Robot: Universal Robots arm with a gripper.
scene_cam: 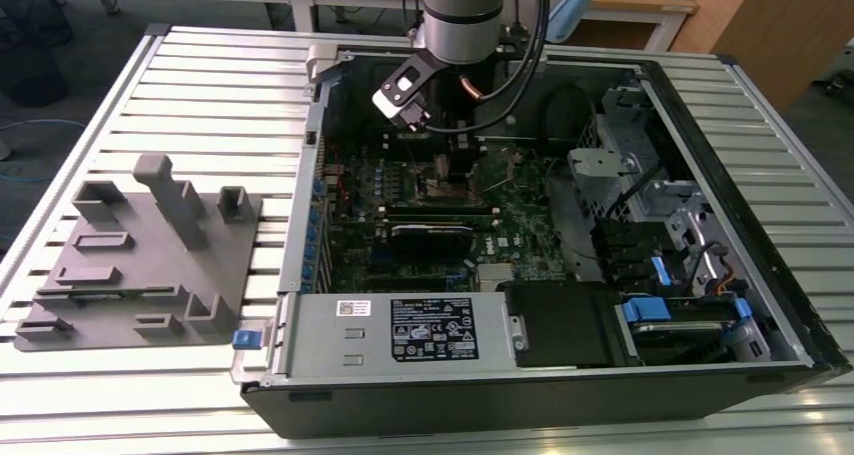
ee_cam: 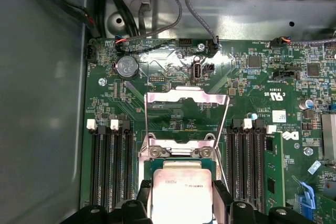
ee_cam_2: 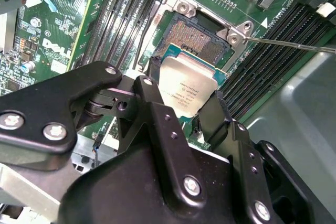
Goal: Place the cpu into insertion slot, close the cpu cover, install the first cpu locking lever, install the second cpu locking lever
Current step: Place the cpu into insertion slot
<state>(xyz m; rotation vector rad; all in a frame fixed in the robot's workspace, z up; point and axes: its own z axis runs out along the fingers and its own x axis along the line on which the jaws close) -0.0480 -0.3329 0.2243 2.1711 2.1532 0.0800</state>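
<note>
My gripper [ee_cam_2: 185, 85] is shut on the cpu [ee_cam_2: 191, 93], a flat square chip with a silver face, and one black finger [ee_cam_2: 152, 72] presses each of two opposite edges. The cpu hangs a little above the insertion slot [ee_cam_2: 197, 35] and is offset from it, so most of the dark pin field stays uncovered. In the first wrist view the cpu [ee_cam: 181, 198] sits between the fingers [ee_cam: 143, 192], beside the slot's metal rim [ee_cam: 181, 152]. The cpu cover [ee_cam: 186, 97], a thin silvery frame, stands swung open beyond the slot. A thin locking lever [ee_cam_2: 294, 44] sticks out sideways, unlatched. In the exterior view the gripper [scene_cam: 454, 160] reaches down into the case.
Rows of black memory slots [ee_cam: 110, 161] flank the socket on both sides. Cables [ee_cam: 157, 3] run along the case's back wall, and a grey case wall [ee_cam: 42, 103] stands close by. A power supply [scene_cam: 400, 330] and blue-clipped drive bays [scene_cam: 654, 310] fill the near end. A grey fixture plate [scene_cam: 134, 255] lies outside the case.
</note>
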